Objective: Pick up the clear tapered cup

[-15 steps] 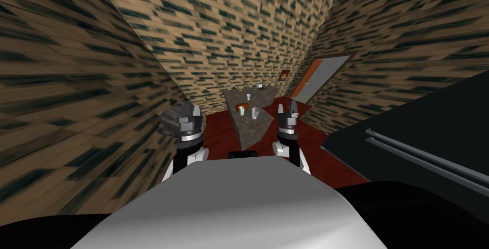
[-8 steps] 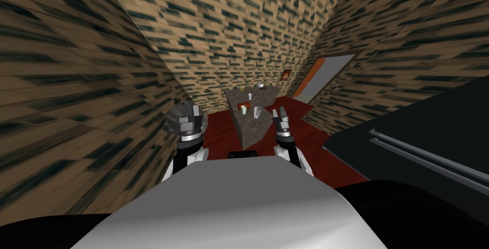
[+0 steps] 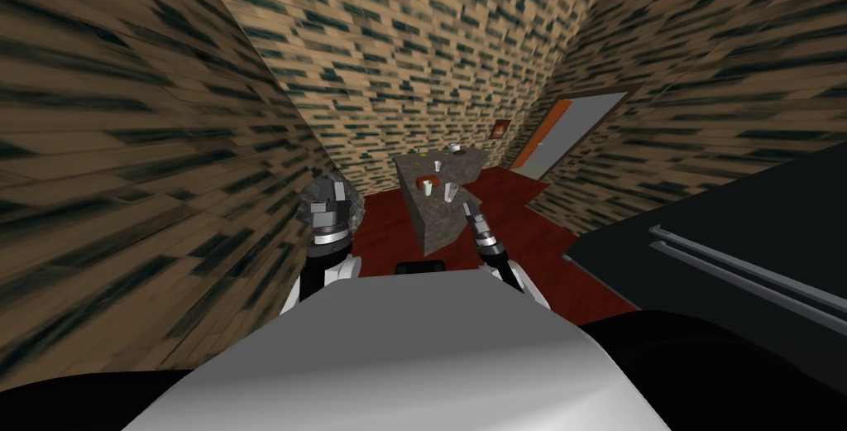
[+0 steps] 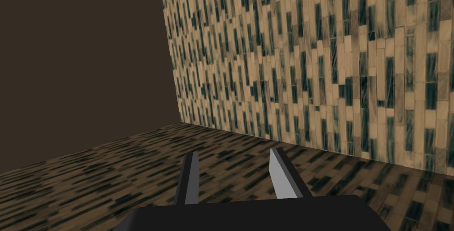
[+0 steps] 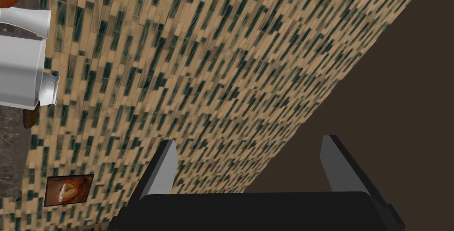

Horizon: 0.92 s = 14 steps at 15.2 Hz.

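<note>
Both sets of jaws stand open and hold nothing: our right gripper has its fingers spread wide, our left gripper has them nearer together. Seen from the head, the left gripper sits at 11 o'clock in front of a mottled grey lump that it mostly hides; we cannot tell what that is. The right gripper, at 1 o'clock, leans toward the near right edge of a stone-patterned table at 12 o'clock, apart from everything on it.

Near the table's front stands the clear tapered cup, upright and small. At its 9 o'clock is a pale green cup, with an orange-brown thing just behind that, too small to name. Farther back sit another pale cup and a bowl.

In the right wrist view, pale cup shapes are cut off by the frame; we cannot tell which they are. At 3 o'clock a black cabinet with two rails is cropped. Beyond the table, at 1 o'clock, are a small picture and a grey door.
</note>
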{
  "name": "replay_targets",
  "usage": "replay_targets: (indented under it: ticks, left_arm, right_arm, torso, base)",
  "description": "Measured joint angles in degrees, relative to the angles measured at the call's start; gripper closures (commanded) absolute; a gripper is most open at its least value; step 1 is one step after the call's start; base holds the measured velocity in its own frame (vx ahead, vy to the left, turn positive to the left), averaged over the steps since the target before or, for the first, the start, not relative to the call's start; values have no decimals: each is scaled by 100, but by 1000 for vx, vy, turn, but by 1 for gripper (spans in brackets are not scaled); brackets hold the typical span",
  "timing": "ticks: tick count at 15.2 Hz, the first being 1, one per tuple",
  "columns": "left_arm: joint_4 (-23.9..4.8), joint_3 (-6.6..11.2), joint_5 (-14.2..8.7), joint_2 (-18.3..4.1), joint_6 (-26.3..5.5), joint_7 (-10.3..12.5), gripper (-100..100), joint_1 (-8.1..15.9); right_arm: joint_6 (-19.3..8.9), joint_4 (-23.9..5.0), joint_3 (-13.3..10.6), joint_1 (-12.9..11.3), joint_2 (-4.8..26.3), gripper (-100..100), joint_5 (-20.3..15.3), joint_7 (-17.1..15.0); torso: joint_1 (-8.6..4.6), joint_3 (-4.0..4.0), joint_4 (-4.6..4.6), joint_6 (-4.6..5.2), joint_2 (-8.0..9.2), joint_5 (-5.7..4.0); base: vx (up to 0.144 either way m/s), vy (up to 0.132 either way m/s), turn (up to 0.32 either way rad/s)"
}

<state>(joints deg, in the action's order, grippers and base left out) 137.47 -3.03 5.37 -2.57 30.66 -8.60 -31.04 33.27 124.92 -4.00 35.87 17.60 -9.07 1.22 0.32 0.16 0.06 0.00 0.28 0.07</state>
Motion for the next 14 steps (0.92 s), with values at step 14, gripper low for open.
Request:
replay_targets:
  ticks: [14]
  left_arm:
    - [0, 0, 0, 0, 0, 0, 0, 0]
  right_arm:
    - [404, -1326, -364, 557, 1570, -100, -603, 184]
  torso:
    - [-8, -7, -2, -1, -12, -1]
  base:
    - [-37, 69, 49]
